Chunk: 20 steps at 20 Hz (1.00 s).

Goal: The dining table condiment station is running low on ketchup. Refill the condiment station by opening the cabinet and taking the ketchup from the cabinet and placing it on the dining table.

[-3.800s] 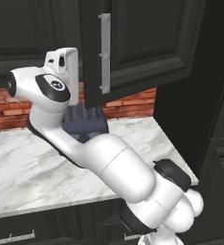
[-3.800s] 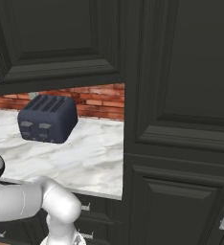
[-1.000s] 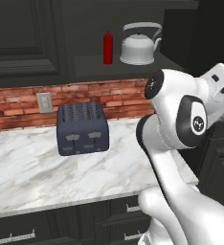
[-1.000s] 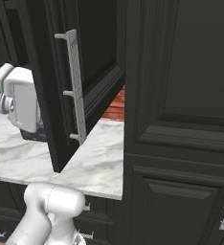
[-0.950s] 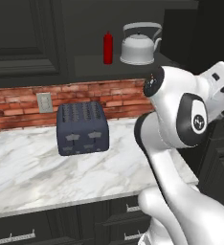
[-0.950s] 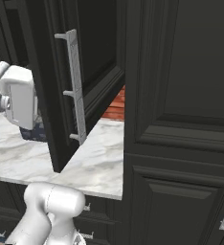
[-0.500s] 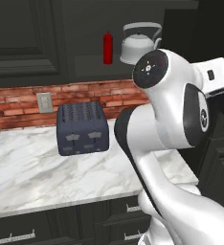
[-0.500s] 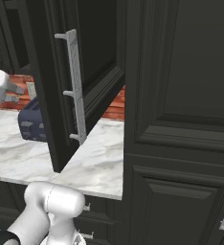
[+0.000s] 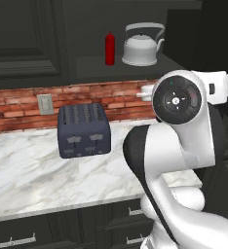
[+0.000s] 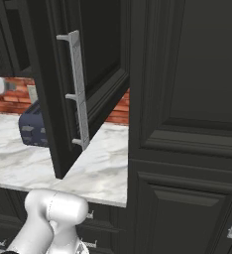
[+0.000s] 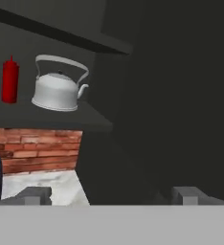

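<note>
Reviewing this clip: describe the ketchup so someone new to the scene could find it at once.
Look into the open black cabinet above the marble counter and brick backsplash. On its shelf, the ketchup stands upright left of a silver kettle, apart from it. It is the one small, all-red bottle with a pointed nozzle.

The red ketchup (image 9: 109, 48) is seen upright on the shelf of the black cabinet (image 10: 95, 74), whose door is swung open.

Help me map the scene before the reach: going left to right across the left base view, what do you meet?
Wall outlet → toaster → ketchup → kettle → the robot's white arm.
</note>
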Motion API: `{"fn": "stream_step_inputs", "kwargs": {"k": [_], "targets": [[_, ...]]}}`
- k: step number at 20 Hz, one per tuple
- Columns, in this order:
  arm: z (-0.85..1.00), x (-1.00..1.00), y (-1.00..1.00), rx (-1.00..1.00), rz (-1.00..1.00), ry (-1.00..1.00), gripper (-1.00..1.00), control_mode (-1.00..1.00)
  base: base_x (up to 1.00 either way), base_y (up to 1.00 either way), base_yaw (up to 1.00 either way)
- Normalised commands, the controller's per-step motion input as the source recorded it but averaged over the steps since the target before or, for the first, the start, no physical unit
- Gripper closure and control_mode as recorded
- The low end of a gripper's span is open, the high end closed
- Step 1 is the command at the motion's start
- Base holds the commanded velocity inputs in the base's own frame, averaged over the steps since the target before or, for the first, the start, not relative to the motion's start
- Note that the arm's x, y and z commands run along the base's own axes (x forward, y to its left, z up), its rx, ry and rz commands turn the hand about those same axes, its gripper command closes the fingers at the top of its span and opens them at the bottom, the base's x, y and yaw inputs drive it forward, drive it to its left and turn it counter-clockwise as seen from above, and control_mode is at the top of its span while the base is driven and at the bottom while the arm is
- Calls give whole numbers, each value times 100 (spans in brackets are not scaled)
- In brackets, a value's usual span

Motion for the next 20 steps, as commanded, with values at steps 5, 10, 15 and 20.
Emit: {"fn": "stream_step_inputs", "kwargs": {"k": [5, 10, 15, 20], "targets": [[13, 31, 2, 0, 11, -11, -100, -100, 0, 0, 0], [30, 26, 22, 0, 2, -1, -100, -100, 0, 0, 0], [13, 37, 26, 2, 0, 0, -100, -100, 0, 0, 0], [9, 41, 4, 11, 0, 0, -100, -100, 0, 0, 0]]}}
